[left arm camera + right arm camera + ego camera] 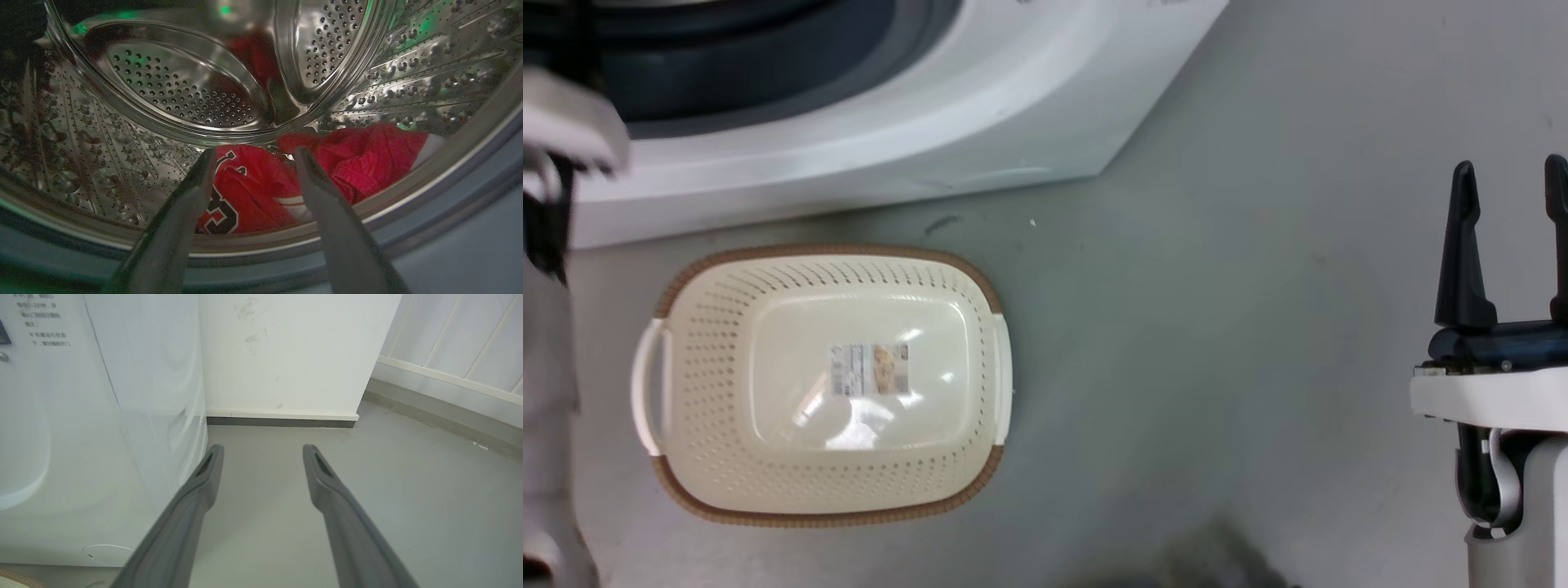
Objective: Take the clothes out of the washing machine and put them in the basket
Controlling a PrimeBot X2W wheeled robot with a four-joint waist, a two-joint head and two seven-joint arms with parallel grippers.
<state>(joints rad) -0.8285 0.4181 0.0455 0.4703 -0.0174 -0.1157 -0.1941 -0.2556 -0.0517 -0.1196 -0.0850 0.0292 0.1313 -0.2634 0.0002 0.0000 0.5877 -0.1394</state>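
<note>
Here, left tool (255,153), spread wide and empty, faces the clothes (261,188) lying dead ahead at lower centre, inside the washing machine (171,94). Right tool (1510,167), also open and empty, is well apart.

The right hand (1511,167) had two long black fingers with rounded tips, set on a glossy dark bar above a white plate. Below it was a white wrist casing with a curved silver bracket. Close up, each finger was matte grey with a slot near its tip. The left hand (255,151) matched; the left forearm (560,122) was pale grey.
</note>
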